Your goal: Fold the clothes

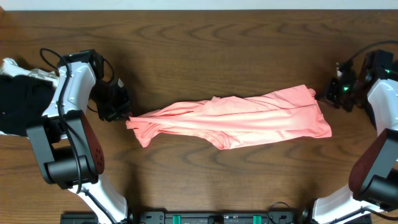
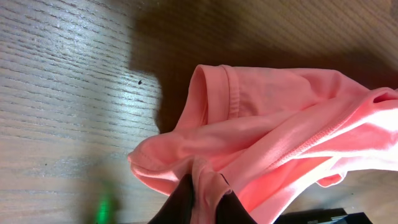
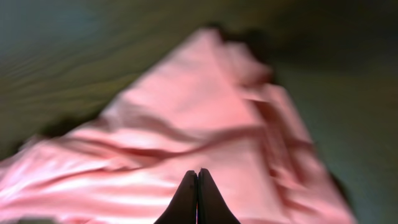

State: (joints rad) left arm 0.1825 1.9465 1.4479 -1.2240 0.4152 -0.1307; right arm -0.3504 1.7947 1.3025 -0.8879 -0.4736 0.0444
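Wooden table [image 1: 199,31]: bears the items below.
Pink T-shirt [image 1: 249,118]: a bunched, wrinkled strip lying across the table's centre, between the two arms.
Left gripper [image 2: 205,199]: pinching the T-shirt's left end.
Right gripper [image 3: 198,199]: fingers pressed together at the T-shirt's right end; wrist view blurred.

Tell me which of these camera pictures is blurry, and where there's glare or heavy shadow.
Overhead: sharp and evenly lit, the shirt throwing only a thin shadow on the table. Left wrist: shirt in focus, bright glare on the wood at upper left, deep shadow beside it. Right wrist: blurred throughout, the shirt smeared and the table dim.
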